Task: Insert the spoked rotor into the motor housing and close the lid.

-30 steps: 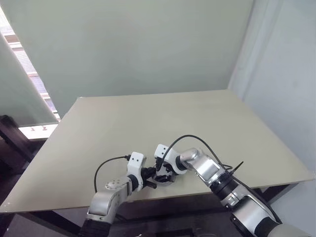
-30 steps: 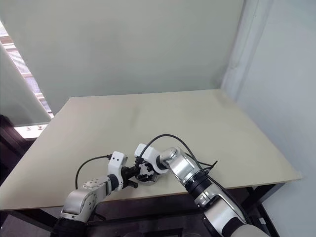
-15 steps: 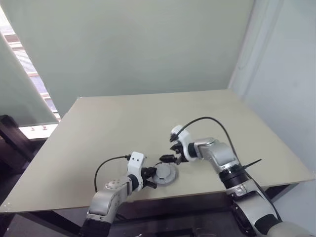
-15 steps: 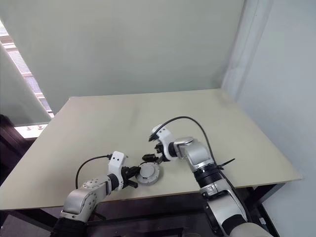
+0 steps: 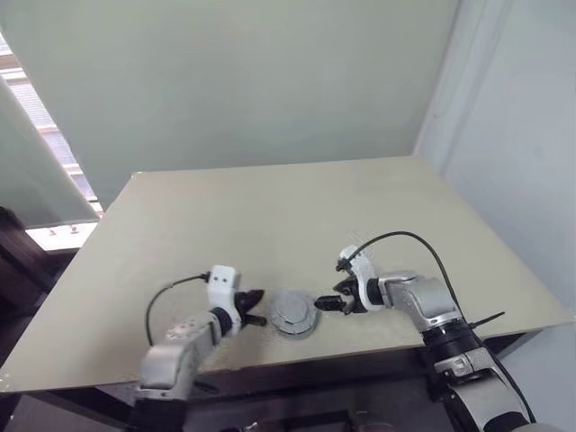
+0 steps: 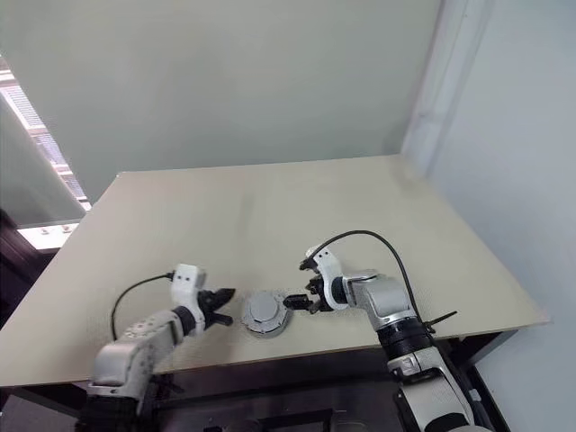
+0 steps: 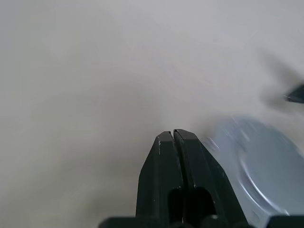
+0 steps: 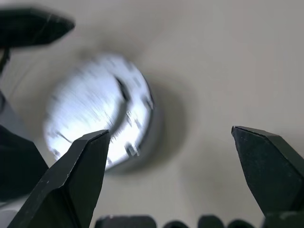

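Near the front edge of the table (image 5: 270, 207) you see the motor housing (image 5: 294, 314), capped by the gray lid (image 6: 261, 310) and lying flat. Just left of the housing sits your left gripper (image 5: 255, 308), its fingers pressed together and holding nothing. Just right of the housing sits your right gripper (image 5: 325, 304), its fingers spread wide and empty, tips pointing toward the housing.
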`<state>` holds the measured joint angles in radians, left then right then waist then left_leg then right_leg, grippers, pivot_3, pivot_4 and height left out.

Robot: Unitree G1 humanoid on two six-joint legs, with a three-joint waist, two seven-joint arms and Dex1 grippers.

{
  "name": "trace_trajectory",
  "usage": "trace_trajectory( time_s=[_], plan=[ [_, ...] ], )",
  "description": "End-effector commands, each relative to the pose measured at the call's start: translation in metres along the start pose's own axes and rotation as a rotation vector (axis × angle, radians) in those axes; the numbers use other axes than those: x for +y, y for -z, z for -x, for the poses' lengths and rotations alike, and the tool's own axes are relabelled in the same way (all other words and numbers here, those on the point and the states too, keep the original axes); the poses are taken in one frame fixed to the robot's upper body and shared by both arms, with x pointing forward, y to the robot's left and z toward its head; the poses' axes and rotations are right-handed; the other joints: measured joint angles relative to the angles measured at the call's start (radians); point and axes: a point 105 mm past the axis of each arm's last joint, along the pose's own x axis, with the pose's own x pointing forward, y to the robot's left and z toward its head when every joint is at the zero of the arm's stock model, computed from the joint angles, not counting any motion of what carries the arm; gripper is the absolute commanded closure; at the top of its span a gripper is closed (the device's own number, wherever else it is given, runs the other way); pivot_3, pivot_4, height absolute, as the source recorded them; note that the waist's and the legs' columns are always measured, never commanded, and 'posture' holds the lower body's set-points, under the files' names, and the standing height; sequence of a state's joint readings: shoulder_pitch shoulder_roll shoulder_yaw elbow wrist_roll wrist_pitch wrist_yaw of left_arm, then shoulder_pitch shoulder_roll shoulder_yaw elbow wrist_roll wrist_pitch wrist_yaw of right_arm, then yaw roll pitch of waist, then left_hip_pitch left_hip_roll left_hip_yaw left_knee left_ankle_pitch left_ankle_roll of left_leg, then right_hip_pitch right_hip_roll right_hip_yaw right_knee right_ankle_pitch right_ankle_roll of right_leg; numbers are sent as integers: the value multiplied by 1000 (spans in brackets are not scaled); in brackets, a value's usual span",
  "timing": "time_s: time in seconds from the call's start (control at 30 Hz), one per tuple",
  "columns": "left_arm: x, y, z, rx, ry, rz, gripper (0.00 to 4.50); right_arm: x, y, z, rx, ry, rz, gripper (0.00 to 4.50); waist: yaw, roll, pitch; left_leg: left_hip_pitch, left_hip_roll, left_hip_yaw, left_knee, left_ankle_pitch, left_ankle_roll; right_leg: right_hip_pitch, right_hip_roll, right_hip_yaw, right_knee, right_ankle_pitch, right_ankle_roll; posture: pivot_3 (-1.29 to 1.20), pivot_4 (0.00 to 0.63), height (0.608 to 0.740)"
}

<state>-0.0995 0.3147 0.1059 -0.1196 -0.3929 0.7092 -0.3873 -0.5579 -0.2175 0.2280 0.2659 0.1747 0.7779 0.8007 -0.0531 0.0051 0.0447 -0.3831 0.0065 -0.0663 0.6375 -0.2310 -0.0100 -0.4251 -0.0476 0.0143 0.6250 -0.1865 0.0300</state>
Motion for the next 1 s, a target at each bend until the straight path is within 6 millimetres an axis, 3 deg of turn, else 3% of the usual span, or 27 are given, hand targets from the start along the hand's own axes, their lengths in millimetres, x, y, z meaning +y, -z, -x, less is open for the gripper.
trace_trajectory(
  time_s=[0.03, 0.13, 0.27, 0.47, 1.0],
  plan=[
    [13, -27, 15, -84, -26, -2, 4500, 23, -29, 0, -122, -93, 204, 25, 0, -1, 0, 0, 0, 0, 0, 0, 0, 0, 0, 0, -1, 0, 0, 0, 0, 740],
    [22, -22, 23, -65, -53, 11, 4500, 30, -35, -3, -173, -127, 269, 25, 1, -2, 1, 0, 0, 0, 0, 0, 0, 1, 0, 0, -1, 0, 0, 0, 0, 740],
    [18, -11, 32, -38, -32, 53, 4500, 40, -37, -4, -203, -178, 338, 25, 3, -5, 3, 0, 0, 0, 1, 0, 0, 1, 0, 0, -1, -1, -1, 0, 0, 740],
    [11, 2, 37, -4, -15, 83, 4500, 54, -22, -11, -162, -240, 403, 25, 3, -6, 3, 1, 0, 0, 1, 0, 0, 1, 0, 0, 0, -1, -1, 0, 0, 740],
    [-15, 20, 35, 107, 103, 73, 4500, 42, 3, -43, -69, -169, 413, 25, 3, -6, 3, 2, 1, 1, 2, 0, 0, 2, 0, 1, 0, -1, -1, 0, 0, 740]
  ],
)
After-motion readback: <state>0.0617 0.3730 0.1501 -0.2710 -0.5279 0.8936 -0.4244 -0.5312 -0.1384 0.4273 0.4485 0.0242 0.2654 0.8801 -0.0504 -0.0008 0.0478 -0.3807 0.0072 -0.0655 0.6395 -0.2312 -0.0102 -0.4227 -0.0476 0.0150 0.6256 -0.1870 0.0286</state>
